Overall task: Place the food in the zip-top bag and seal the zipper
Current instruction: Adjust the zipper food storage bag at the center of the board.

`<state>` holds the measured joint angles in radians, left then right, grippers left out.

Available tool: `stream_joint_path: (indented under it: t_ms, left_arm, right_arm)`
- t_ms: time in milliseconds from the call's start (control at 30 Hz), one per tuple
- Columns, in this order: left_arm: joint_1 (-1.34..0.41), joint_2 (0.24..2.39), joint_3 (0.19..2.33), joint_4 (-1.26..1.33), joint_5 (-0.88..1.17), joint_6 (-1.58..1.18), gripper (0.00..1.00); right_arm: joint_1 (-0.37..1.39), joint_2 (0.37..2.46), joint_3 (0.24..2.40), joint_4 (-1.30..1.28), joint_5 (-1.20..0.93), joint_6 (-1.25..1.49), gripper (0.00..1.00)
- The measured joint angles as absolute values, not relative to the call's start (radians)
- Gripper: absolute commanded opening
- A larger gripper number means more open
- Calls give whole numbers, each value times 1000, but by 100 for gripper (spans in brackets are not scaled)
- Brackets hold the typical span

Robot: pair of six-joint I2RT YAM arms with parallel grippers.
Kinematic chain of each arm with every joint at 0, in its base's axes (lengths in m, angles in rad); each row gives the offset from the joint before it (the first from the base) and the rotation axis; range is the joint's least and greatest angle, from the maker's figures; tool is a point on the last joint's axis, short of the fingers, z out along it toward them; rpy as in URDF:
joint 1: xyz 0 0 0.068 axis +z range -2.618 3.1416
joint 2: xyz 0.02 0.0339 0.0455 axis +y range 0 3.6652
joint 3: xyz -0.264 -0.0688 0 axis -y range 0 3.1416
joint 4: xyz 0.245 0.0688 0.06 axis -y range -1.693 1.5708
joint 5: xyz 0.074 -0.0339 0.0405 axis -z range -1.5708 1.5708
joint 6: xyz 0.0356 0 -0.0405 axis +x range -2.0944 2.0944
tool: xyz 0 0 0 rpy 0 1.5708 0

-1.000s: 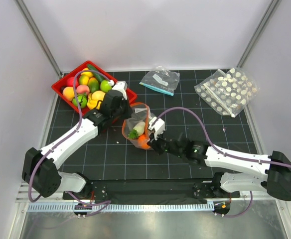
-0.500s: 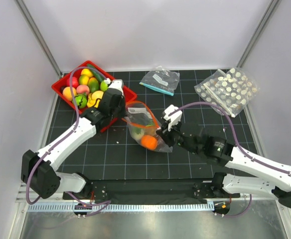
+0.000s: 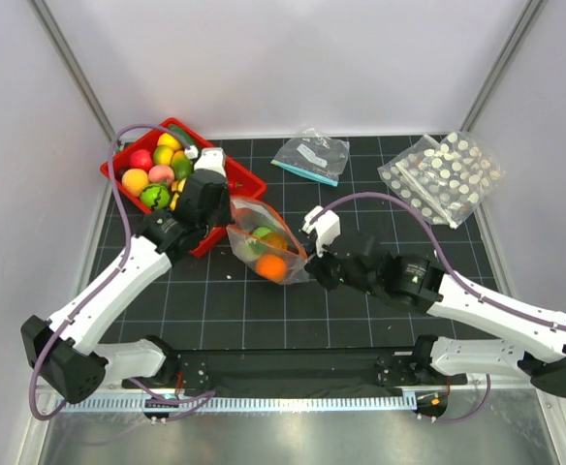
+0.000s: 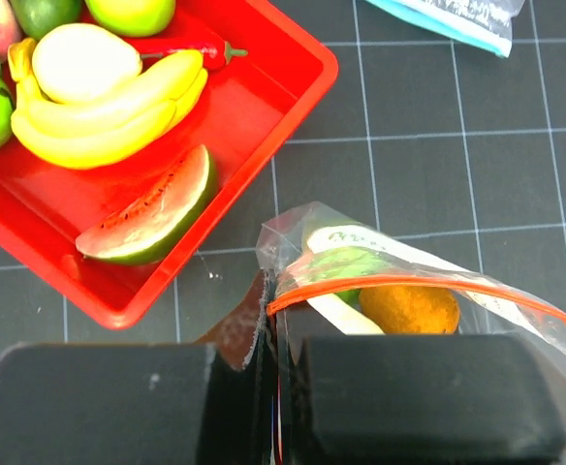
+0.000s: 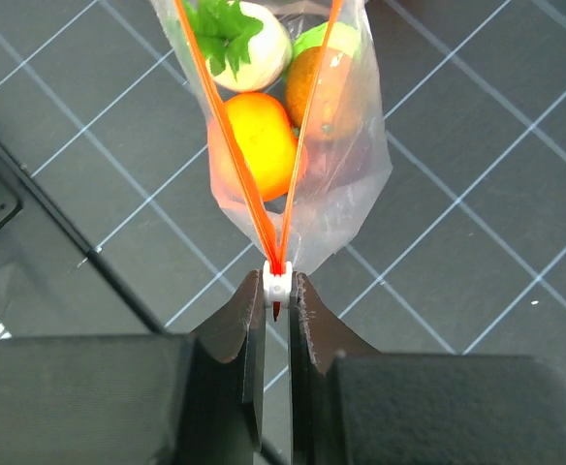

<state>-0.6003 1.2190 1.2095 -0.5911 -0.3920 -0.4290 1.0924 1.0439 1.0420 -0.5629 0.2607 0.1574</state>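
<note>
The zip-top bag (image 3: pixel 267 250) hangs stretched between my two grippers over the mat. My left gripper (image 3: pixel 229 207) is shut on the bag's corner (image 4: pixel 271 291), where the orange-red zipper (image 4: pixel 428 286) begins. My right gripper (image 3: pixel 312 268) is shut on the white slider (image 5: pixel 278 284) at the other end. From the slider the two zipper strips (image 5: pixel 239 165) spread in a V, so the mouth stands open. Inside lie a white radish with green leaves (image 5: pixel 244 37), an orange (image 5: pixel 256 145), a darker orange piece (image 5: pixel 324 89) and a green lime (image 5: pixel 336 37).
A red tray (image 3: pixel 246 172) at the back left holds more food: bananas (image 4: pixel 109 121), a watermelon slice (image 4: pixel 152 208) and round fruits (image 3: pixel 152 165). A clear bag with a teal strip (image 3: pixel 312 155) and a white-dotted bag (image 3: pixel 441 177) lie at the back.
My left gripper has drawn back and left with the bag's corner. My right gripper swung right, then came back in holding the slider. The bag shifted left towards the tray.
</note>
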Motion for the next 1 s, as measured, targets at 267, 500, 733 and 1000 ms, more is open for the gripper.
stream_joint_path:
  t_ms: [267,500,733,1000]
  left_arm:
    - [-595,1216,1209,-625,-387,-407,65]
    - [-586,1147,1193,-625,-316,-361,97]
    - [-586,1094,1209,-579,-127,-257,99]
    - [-584,1090,1205,-445,297,-46,96]
  right_arm:
    - [1092,1050,1053,-646,225,183,1]
    - [1092,1049,1053,-680,233,155,1]
    - [1092,1022,1051,-674,204,125,1]
    - [1092,934,1049,-661,155,107,1]
